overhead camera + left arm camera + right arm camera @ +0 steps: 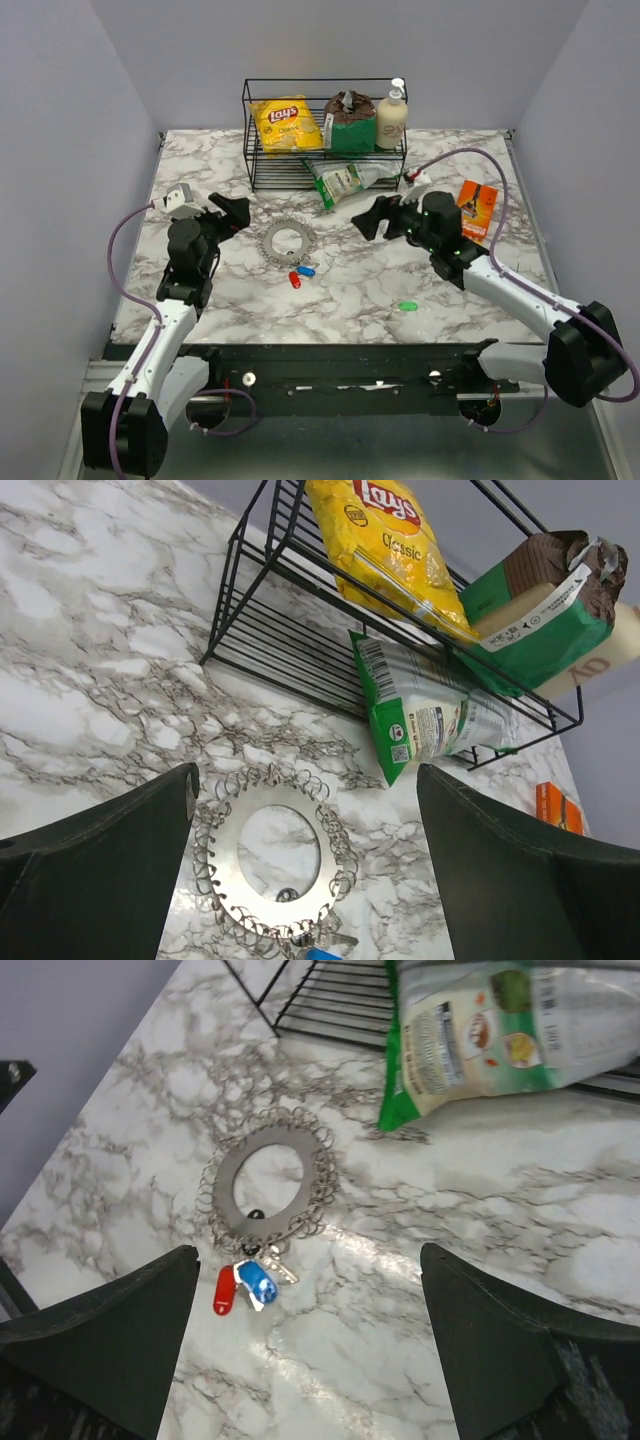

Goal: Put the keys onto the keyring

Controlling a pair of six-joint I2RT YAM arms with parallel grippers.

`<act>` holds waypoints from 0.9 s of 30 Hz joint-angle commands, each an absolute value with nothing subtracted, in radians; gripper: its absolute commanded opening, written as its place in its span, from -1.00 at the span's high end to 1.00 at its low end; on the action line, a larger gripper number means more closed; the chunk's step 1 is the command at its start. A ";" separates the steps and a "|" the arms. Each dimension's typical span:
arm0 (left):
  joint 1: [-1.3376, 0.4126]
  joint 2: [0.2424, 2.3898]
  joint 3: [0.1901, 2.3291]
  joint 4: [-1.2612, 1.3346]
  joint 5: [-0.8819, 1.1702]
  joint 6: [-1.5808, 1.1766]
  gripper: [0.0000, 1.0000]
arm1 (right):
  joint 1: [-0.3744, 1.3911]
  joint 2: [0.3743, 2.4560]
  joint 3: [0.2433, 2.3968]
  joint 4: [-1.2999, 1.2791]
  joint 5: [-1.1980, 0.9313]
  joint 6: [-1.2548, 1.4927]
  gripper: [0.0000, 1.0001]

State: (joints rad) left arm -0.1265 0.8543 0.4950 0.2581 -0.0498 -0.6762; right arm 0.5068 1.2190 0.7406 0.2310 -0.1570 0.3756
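left jaws and right jaws both stand apart, empty. keyring (290,240) lies flat on the worktop (340,300) between them, red key (294,279) and blue key (306,270) just beside its rim; green key (407,306) nearer the right jaws.

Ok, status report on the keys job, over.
Open and empty: left gripper, right gripper. At the keyring rim: red key, blue key. The green key lies apart, loose. Nothing covers it.

I am recording the surface (350,290) as white with grey marble veining, the keyring (224,1195) silvery, a red key (224,1290), a blue key (256,1280), a green key (407,306), and a crisp bag (286,124) showing yellow.
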 commanded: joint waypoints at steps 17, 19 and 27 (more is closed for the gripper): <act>-0.118 1.057 0.704 0.003 0.098 -0.686 -0.97 | 0.695 1.453 0.980 0.087 -0.080 0.301 -1.00; -0.118 1.072 0.726 -0.041 0.107 -0.689 -0.97 | 0.709 1.503 0.999 0.083 -0.083 0.314 -1.00; -0.118 1.155 0.782 -0.110 0.215 -0.650 -0.97 | 0.762 1.663 1.111 0.025 -0.064 0.308 -0.98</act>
State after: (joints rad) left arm -0.1238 1.1172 0.7246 -0.0212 0.1318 -0.6884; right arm 0.7391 1.6070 1.0439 0.0746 -0.0891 0.3061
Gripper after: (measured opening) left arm 0.987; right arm 0.998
